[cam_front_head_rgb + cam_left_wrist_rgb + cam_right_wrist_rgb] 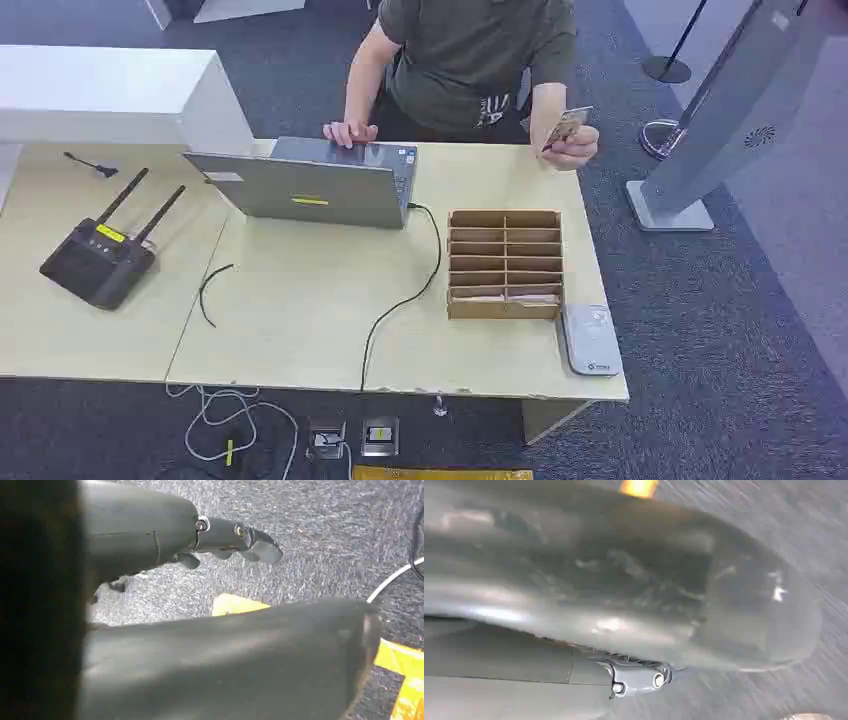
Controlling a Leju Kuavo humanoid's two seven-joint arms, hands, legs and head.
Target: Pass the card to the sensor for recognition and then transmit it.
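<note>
Beyond the table's (300, 330) far edge, the card (566, 124) is held up by a person's hand (572, 148), presumably offered for pickup, while the left hand (150, 535) hangs unclenched, holding nothing, and the right hand is open and empty too.

A laptop (320, 185) stands at the middle of the bench's (290, 330) far edge, its screen back facing the near edge. A person (470, 60) sits behind that far edge, one hand (350, 131) on the laptop, the other holding a card (566, 125) up above the far right corner. A compartmented box (505, 263) lies near the right edge, with a sensor (590, 340) just beside it at the near right corner. A router (98, 262) sits toward the left edge. A cable (405, 300) runs from the laptop over the near edge to the floor (720, 380).
</note>
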